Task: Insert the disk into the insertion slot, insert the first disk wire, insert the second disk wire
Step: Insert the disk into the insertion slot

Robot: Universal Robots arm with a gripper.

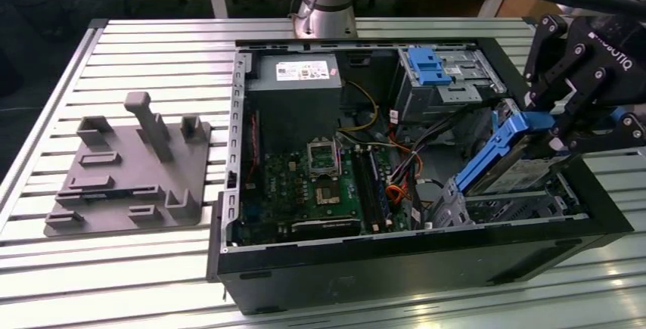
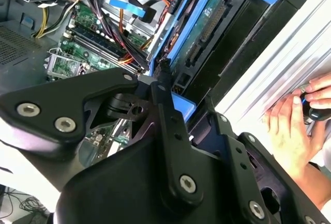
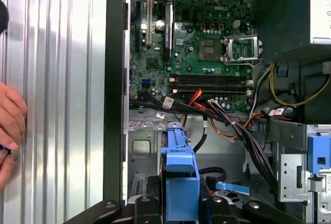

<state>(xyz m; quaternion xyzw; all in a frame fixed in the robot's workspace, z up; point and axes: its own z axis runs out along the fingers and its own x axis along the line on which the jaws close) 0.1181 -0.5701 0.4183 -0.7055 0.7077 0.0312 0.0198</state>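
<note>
Gripper clenched on the disk, tilted steeply, lower end at the insertion slot; hand resting on the table.

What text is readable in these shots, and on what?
Nothing to quote apart from makers' marks.
Power supply label: print too small to read.
Gripper, shut on the disk: brand mark on its body, not quoted.
Motherboard: brand mark, not quoted; white codes too small to read.
Cable tags: too small to read.
</note>
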